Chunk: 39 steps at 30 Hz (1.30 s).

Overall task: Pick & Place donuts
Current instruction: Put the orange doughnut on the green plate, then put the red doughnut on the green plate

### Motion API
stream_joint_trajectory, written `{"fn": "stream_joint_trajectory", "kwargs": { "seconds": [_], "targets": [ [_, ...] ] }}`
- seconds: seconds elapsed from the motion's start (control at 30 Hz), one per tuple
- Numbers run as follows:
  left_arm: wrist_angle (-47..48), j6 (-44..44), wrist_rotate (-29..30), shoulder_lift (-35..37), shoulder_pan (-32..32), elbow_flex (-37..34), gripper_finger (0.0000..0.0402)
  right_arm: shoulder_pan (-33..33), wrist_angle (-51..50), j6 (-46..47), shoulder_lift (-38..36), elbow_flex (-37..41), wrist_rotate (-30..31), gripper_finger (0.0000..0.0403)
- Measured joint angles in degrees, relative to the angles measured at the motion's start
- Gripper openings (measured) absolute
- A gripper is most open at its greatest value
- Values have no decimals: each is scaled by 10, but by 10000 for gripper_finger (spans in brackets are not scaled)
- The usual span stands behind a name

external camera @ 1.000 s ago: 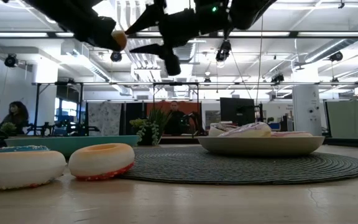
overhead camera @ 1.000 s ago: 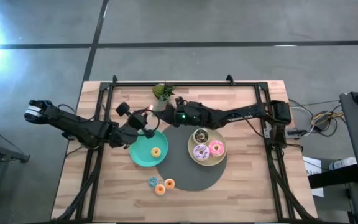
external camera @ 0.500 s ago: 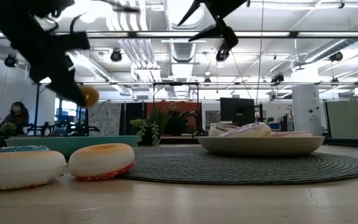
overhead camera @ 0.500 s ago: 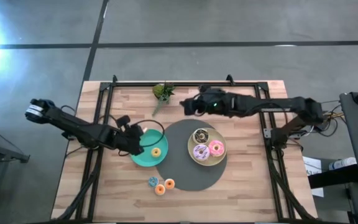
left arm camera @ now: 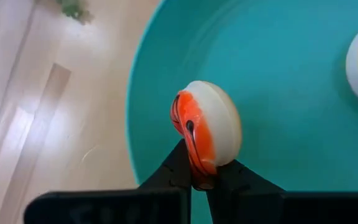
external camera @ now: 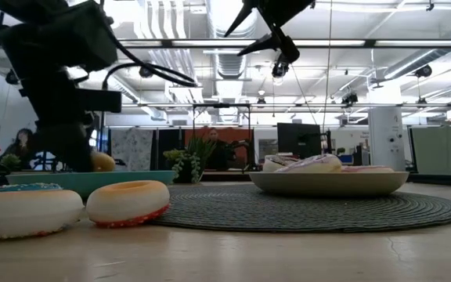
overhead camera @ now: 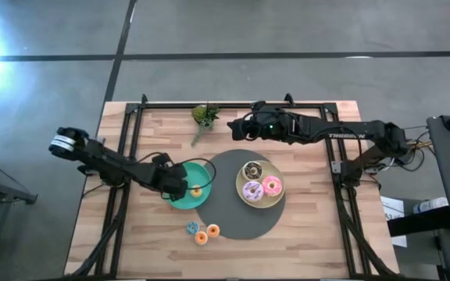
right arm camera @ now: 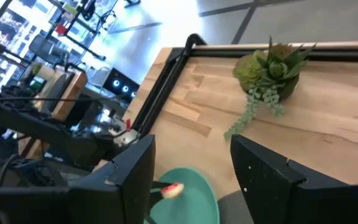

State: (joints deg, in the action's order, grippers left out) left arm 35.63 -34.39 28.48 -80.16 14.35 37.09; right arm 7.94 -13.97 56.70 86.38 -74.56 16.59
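1. The orange donut (left arm camera: 205, 132) is the one I am moving now. My left gripper (left arm camera: 197, 177) is pinched tight on it, so it stands on its edge between the two fingertips.
2. Just under that gripper is the teal plate (left arm camera: 278, 74). The donut hangs low over the plate's edge side. I cannot tell if it touches the plate yet.
3. A yellow donut (overhead camera: 196, 190) already lies flat on the same plate, a little way in front of my left gripper.
4. My right gripper (overhead camera: 234, 129) is up high, well away from the left one, near the little green plant (overhead camera: 205, 114). Its fingers are spread apart and hold nothing.
5. Below and beside my right gripper sits the pale plate (overhead camera: 243, 176) on the round grey mat (overhead camera: 229, 218). It holds three big donuts: the brown-and-white donut (overhead camera: 252, 169), the lilac donut (overhead camera: 252, 190) and the pink donut (overhead camera: 272, 186). I think that part is done.
6. Three tiny donuts still lie on the table, off both plates, near my left gripper on the side away from the plant. There is a blue donut (overhead camera: 192, 227), another small orange one (overhead camera: 201, 237) and a pale orange one (overhead camera: 212, 230).
7. So I think the job is more than half done. What is left for me: let go of the orange donut on the teal plate, then fetch the three small ones from the table.
8. I should open the fingers slowly, or the donut on its edge may roll off the plate.
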Motion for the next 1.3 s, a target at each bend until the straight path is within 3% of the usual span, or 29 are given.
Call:
{"fn": "stream_joint_trajectory", "kwargs": {
  "seconds": [0.17,0.33,0.57,0.8,0.9,1.13,1.3],
  "targets": [
    [-5,0,8,-34,0,22,11,-1,1,0,0,0,-4,201],
    [-8,-2,-26,-39,0,32,60,-1,2,-2,0,0,-10,201],
    [4,-13,-67,-18,-1,39,130,-1,1,-14,0,0,-16,201],
    [25,8,-87,28,1,54,142,0,-1,-25,0,0,-26,201],
    [40,11,-105,65,4,61,142,2,-4,-33,0,0,-63,201],
    [61,-28,-126,167,12,44,142,-4,-37,-141,0,0,-230,201],
    [80,-81,-129,241,14,31,142,-51,-113,-279,8,0,-256,201]
  ]
}}
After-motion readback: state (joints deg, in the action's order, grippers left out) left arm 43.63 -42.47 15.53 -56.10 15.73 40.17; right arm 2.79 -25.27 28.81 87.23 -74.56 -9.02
